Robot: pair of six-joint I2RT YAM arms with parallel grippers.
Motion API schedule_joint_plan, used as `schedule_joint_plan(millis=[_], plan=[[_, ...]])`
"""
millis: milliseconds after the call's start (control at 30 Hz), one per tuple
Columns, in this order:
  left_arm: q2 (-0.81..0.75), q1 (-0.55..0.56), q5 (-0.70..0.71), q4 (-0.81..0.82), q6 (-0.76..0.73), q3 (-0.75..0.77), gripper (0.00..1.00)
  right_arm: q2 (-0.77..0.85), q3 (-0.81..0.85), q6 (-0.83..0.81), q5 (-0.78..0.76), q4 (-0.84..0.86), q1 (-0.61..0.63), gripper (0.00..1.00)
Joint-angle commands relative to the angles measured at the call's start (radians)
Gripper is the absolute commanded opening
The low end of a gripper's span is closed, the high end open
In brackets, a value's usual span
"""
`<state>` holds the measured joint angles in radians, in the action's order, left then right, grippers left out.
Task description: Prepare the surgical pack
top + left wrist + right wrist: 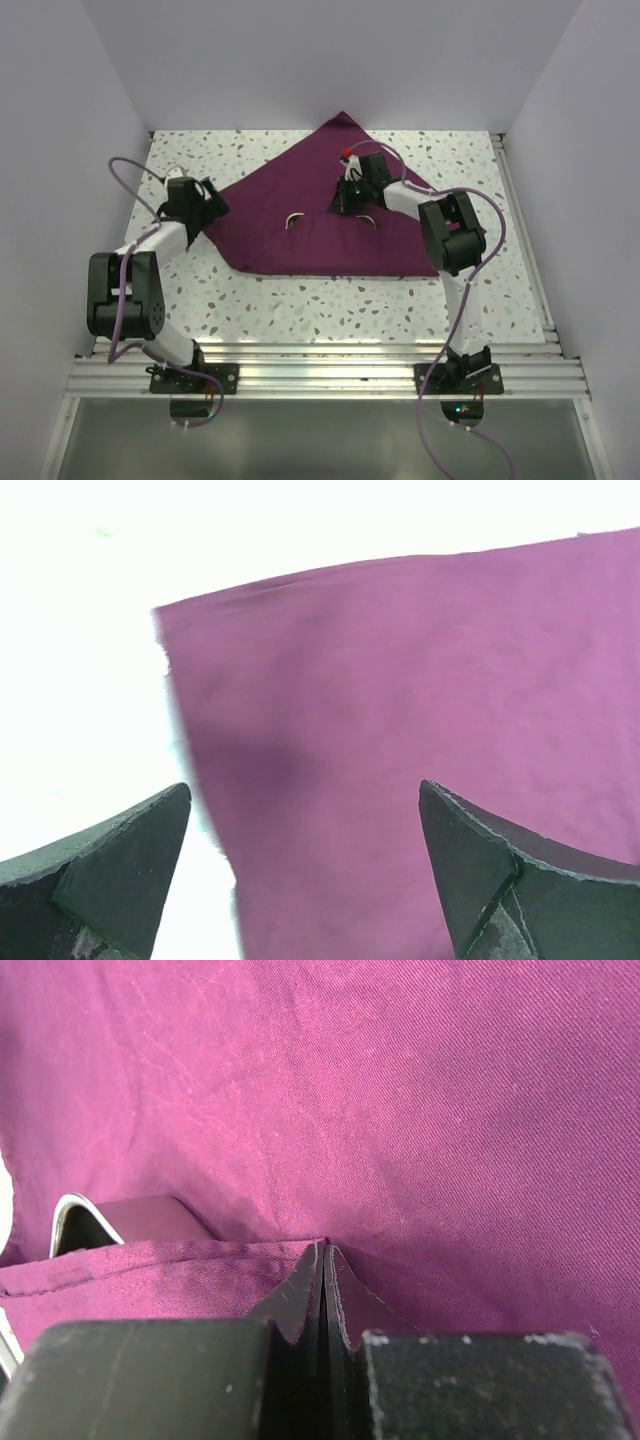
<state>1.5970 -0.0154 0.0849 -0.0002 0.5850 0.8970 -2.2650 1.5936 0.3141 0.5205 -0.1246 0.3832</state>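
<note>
From the overhead camera, the plum-purple cloth lies spread over the middle of the speckled counter. One corner points to the far wall and its near edge is folded into a straight line. Two short pale arcs poke out of the cloth near its centre. They are the rim of the steel tray, and the rest of it is covered.

My left tool sits at the cloth's left corner. The overhead view does not show how its fingers stand, but my left wrist camera does. The left tool is open, its two dark fingertips wide apart, with the cloth's edge lying flat beneath and between them and touching neither. The counter in that view is washed out to white.

My right tool is down on the cloth just right of centre, between the two arcs. Only my right wrist camera shows its grip. The right tool has its fingers pressed together with no gap, and the hem of a raised fold of cloth runs straight into the seam between the tips, so it is pinching the fabric. Just left of that fold, a bright curved strip of the tray's rim shows, partly tucked under the cloth.
</note>
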Motion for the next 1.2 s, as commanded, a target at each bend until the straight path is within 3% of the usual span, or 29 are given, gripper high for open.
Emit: schedule_joint_plan(millis=[0, 300, 533, 900, 1167], plan=[[-0.075, -0.069, -0.025, 0.098, 0.070, -0.087, 1.00, 0.047, -0.023, 0.003, 0.033, -0.007, 0.014, 0.00], [-0.054, -0.164, -0.119, 0.201, 0.134, -0.179, 0.90, 0.056, -0.038, 0.013, 0.038, 0.011, 0.016, 0.00], [0.006, -0.169, -0.126, 0.284, 0.171, -0.179, 0.68, 0.058, -0.037, 0.022, 0.052, 0.019, 0.017, 0.00], [0.058, -0.170, -0.036, 0.298, 0.196, -0.185, 0.61, 0.061, -0.043, 0.029, 0.058, 0.031, 0.019, 0.00], [0.162, -0.170, -0.042, 0.365, 0.217, -0.161, 0.39, 0.061, -0.046, 0.028, 0.058, 0.029, 0.017, 0.00]])
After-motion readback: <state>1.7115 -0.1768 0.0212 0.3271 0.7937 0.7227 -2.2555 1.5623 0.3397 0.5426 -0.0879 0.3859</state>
